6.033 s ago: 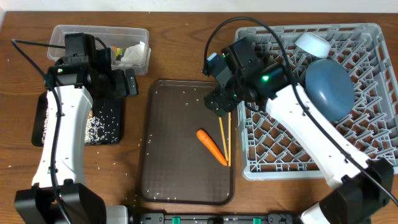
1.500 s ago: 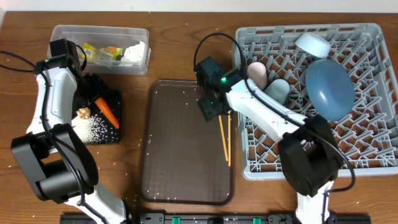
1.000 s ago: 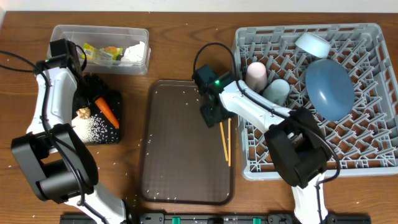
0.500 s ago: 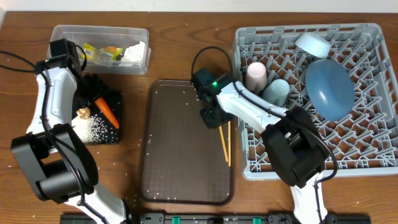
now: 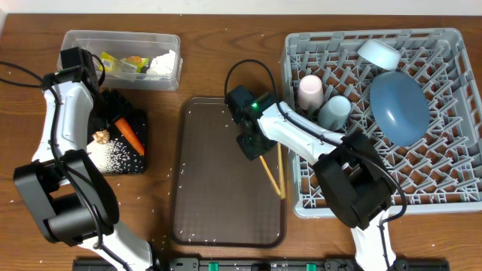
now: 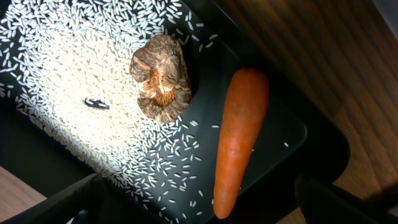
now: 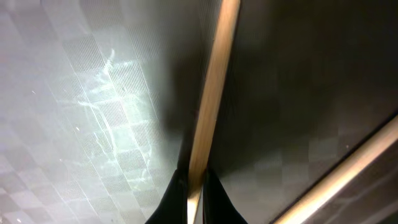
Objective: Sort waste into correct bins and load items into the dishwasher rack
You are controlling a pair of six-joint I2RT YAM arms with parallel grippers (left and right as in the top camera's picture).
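No legible text, label, brand name, number or sign appears in any of the three views. Any print on the yellow-green wrapper (image 5: pixel 120 62), lying in the clear rectangular plastic tub (image 5: pixel 128 34), is too small to make out.

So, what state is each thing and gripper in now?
Right gripper, shut on one chopstick.
Other chopstick, lying free on the serving tray.
Left gripper, open above the black tray.
Carrot, lying in the black tray.
Brown lump, resting on the rice.
Blue plate, in the rack.
Bowl, in the rack.
Pink cup, in the rack.
Light-blue cup, in the rack.
Wrapper, in the clear tub.
Tissue, in the clear tub.
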